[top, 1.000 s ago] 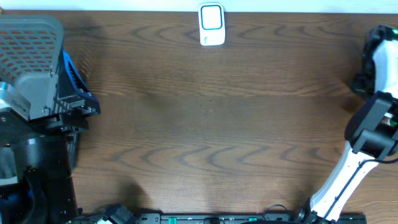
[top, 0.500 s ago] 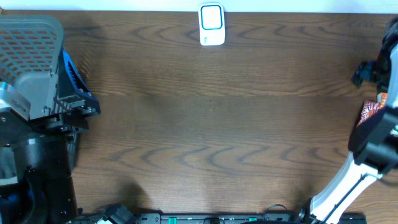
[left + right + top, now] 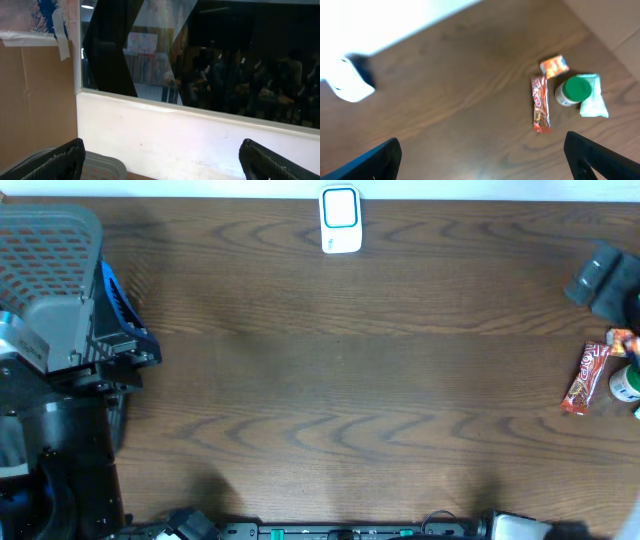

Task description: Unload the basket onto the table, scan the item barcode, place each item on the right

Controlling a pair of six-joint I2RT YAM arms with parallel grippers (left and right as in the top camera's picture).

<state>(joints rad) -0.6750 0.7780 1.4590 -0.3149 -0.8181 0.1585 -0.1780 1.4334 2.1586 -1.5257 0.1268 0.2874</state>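
Even light falls on the counter [image 3: 340, 380] with soft shadows near its left edge, while the right wrist view is blurred mainly at its left and the left wrist view faces a dark window [image 3: 225, 55] carrying dim reflections.

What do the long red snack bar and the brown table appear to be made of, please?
The long red snack bar looks wrapped in thin plastic film, slightly glossy: a flat printed wrapper. The brown table looks like wood or wood-look laminate, matte, with arched grain lines; which, I cannot tell.
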